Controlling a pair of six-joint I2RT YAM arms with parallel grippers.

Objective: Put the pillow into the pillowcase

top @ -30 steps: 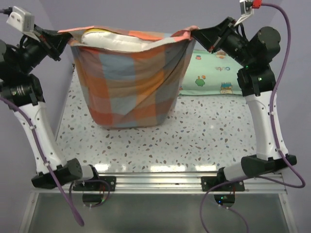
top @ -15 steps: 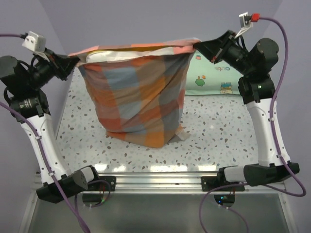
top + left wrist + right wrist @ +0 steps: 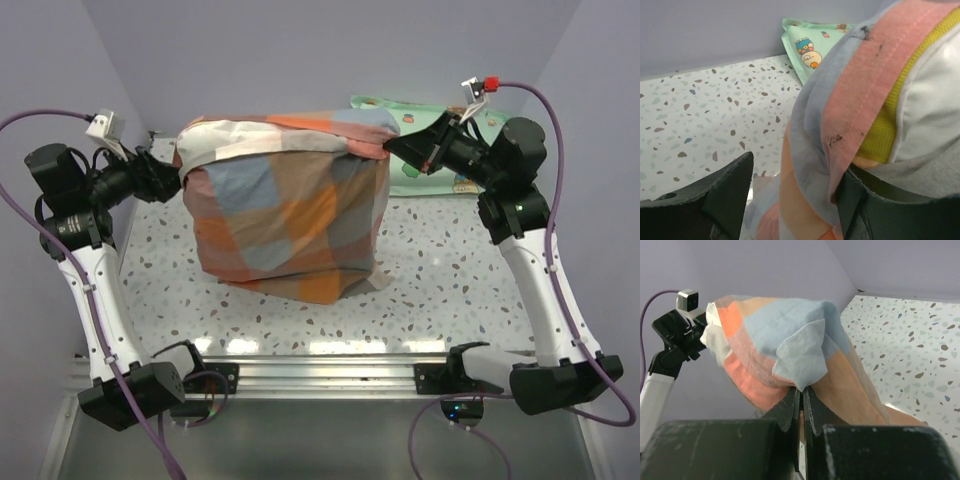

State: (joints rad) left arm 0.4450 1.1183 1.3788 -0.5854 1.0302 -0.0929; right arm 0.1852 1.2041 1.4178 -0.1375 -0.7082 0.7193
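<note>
Left wrist view shows my left gripper [image 3: 796, 170] spread, the pillowcase [image 3: 290, 220] hem loose between its jaws; my right gripper [image 3: 802, 390] pinches the other corner. The pillow [image 3: 930, 100] sits nearly all inside, yellow edge showing at the mouth. I judge this the last step: next, pull the hem over that edge.

Looks like a robotics lab cell rather than a home. Given away by plain lilac walls [image 3: 300, 60] closing in a speckled tabletop [image 3: 440, 270], an aluminium mounting rail [image 3: 320, 372] and purple cables [image 3: 528, 88] trailing loose.
</note>
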